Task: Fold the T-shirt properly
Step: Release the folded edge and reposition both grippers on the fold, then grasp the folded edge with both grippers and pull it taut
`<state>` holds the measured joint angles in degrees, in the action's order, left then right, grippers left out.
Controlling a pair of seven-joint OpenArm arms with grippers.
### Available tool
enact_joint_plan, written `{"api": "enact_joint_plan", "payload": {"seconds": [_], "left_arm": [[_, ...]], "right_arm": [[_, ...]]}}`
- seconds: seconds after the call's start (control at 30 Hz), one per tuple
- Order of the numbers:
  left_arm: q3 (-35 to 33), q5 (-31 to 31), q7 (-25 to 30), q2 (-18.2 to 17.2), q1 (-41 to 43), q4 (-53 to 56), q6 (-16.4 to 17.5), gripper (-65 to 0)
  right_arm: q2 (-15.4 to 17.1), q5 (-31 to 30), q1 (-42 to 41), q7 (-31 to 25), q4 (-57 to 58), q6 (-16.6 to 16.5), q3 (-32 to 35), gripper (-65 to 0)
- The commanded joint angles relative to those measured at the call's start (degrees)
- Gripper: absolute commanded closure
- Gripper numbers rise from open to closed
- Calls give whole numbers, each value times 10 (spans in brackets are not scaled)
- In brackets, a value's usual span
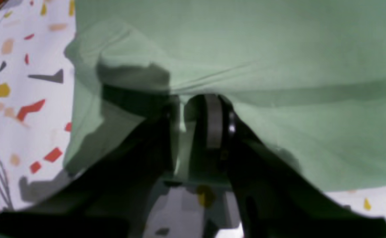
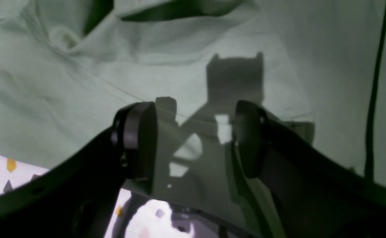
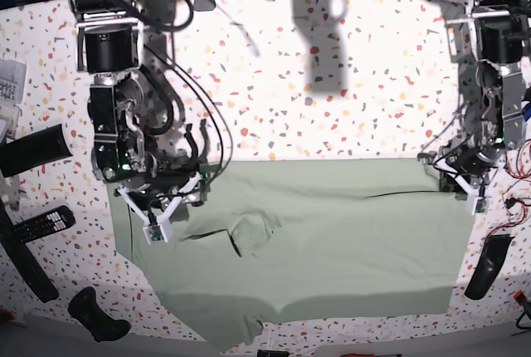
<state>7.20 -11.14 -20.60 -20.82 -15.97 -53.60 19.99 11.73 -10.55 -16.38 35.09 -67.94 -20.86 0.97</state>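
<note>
The pale green T-shirt (image 3: pixel 332 241) lies spread over the near half of the speckled table (image 3: pixel 332 83), with a bunched wrinkle (image 3: pixel 249 237) left of its middle. My right gripper (image 3: pixel 158 228) hangs over the shirt's left upper corner. In the right wrist view this gripper (image 2: pixel 193 132) is open, with creased cloth (image 2: pixel 64 82) and some of the table below it. My left gripper (image 3: pixel 473 195) is at the shirt's right upper corner. In the left wrist view its jaws (image 1: pixel 183 112) stand close together, with cloth (image 1: pixel 279 49) beneath both fingers and running between them.
Along the table's left side lie a remote control (image 3: pixel 37 224), a black cylinder (image 3: pixel 33 148) and a black handle (image 3: pixel 98 314). At the right edge sit a black curved object (image 3: pixel 485 266) and loose wires (image 3: pixel 514 199). Cables hang around the right arm (image 3: pixel 178 124).
</note>
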Motion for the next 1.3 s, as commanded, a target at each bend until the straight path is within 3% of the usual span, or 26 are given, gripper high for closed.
{"api": "enact_joint_plan", "payload": {"seconds": [0.0,0.3,0.53,0.73,0.8,0.9,1.03,1.27], "left_arm": [[2,-3,12,-8,-13,2,2,-112],[2,-14,-18,-8,-13,23,2,-112],[3,-50,-76,-13,-13,23,2,-112],[3,-50,-138,-17,-12,20,2,-112],[3,-50,-155,-22,-9,10,2,-112],[3,-57,-158,-33,1,-8,2,-112],[3,-92,-160,-45,19,-30,2,-112],[3,-89,-147,-46,39,-66,2,-112]], "right_arm": [[3,-3,-16,-12,-9,-3,-2,-364],[2,1,-17,-42,86,-3,-2,-364],[2,0,-16,39,82,-4,-2,-364],[2,-6,-12,45,47,-5,-2,-364],[2,-6,-2,47,26,-26,-2,-364],[2,-6,22,46,-13,-70,-2,-364],[2,-6,59,43,-54,-70,-2,-364],[2,-8,75,33,-68,-70,-2,-364]]}}
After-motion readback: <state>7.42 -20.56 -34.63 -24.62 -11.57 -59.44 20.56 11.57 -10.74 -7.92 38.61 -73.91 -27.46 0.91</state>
